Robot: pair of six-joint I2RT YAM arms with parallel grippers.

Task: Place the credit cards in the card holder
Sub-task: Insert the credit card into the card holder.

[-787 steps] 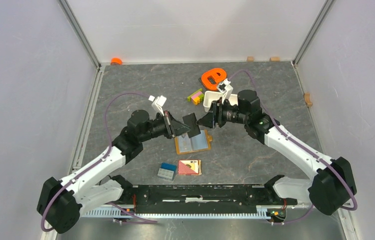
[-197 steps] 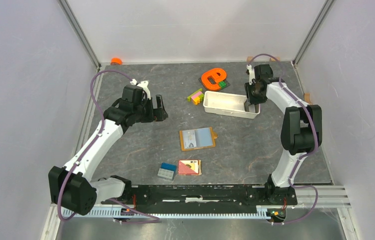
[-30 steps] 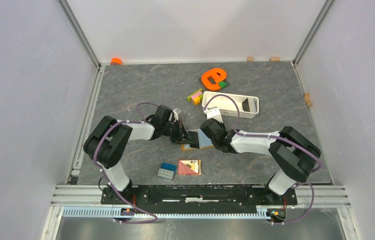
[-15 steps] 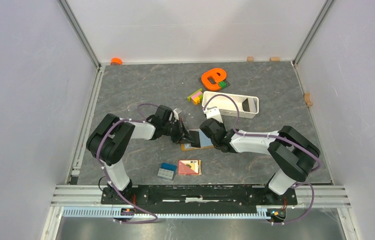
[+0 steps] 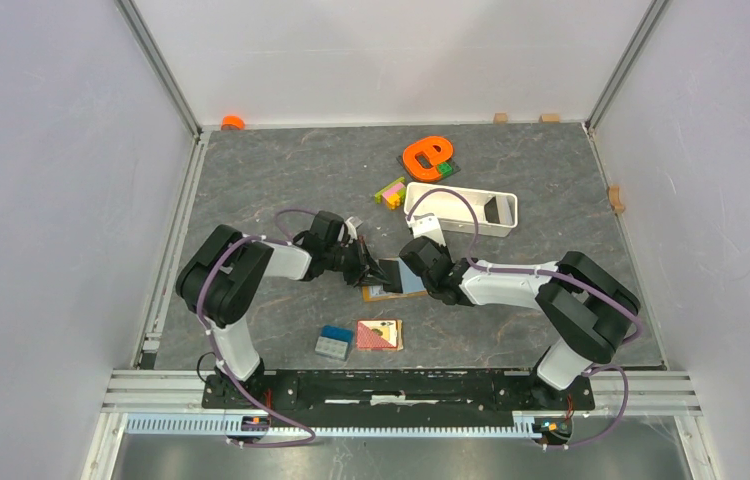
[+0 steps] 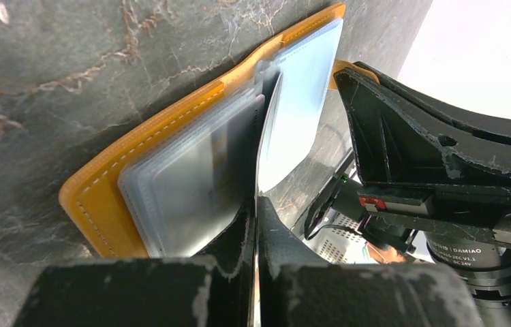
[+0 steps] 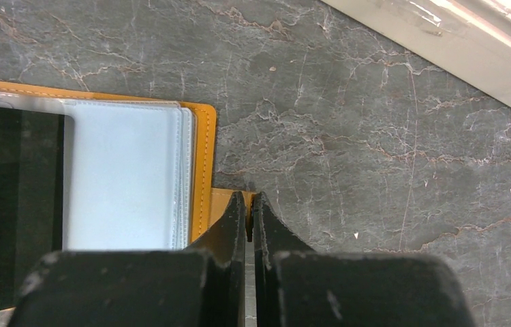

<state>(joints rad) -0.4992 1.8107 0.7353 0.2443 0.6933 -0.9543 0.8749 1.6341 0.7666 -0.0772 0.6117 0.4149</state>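
- Left gripper is clenched on a thin, dark-looking credit card, held edge-on over the open tan-orange leather-like card holder.
- Right gripper pinches the holder's tan snap tab, which anchors the holder.
- Judged best: hold the tab down, line the card's edge up with the mouth of one clear plastic sleeve, then slide it in slowly.

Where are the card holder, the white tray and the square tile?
card holder (image 7: 205, 163): right wrist view, its orange right edge.
white tray (image 5: 457, 225): top external view, its near wall.
square tile (image 5: 379, 335): top external view, its middle.
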